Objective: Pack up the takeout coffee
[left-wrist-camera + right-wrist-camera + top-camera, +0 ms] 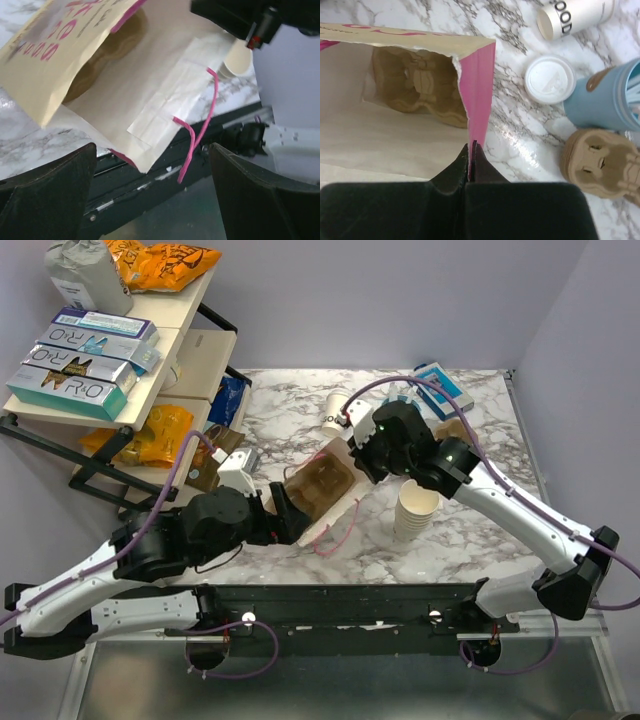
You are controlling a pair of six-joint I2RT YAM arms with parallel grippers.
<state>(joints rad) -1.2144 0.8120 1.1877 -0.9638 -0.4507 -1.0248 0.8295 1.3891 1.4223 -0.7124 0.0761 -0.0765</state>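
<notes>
The takeout coffee [575, 17], a white cup with dark lettering, lies on its side on the marble [332, 410], beyond the bag's mouth. A cream paper bag [325, 485] with pink sides lies open, with a brown pulp cup carrier [420, 85] inside. My right gripper [472, 145] is shut on the bag's pink side edge [479, 90] at the mouth [360, 455]. My left gripper [152, 150] stands wide open at the bag's near end [285, 510]. The bag's corner and a pink handle cord [192, 145] show between its fingers, untouched.
A round white lid [550, 79] sits beside a light-blue mug [600, 100]; what lies under it is hidden. A second pulp carrier [600, 160] lies to the right. Stacked cream cups [415, 510] stand near the right arm. A stocked shelf [110, 360] fills the left.
</notes>
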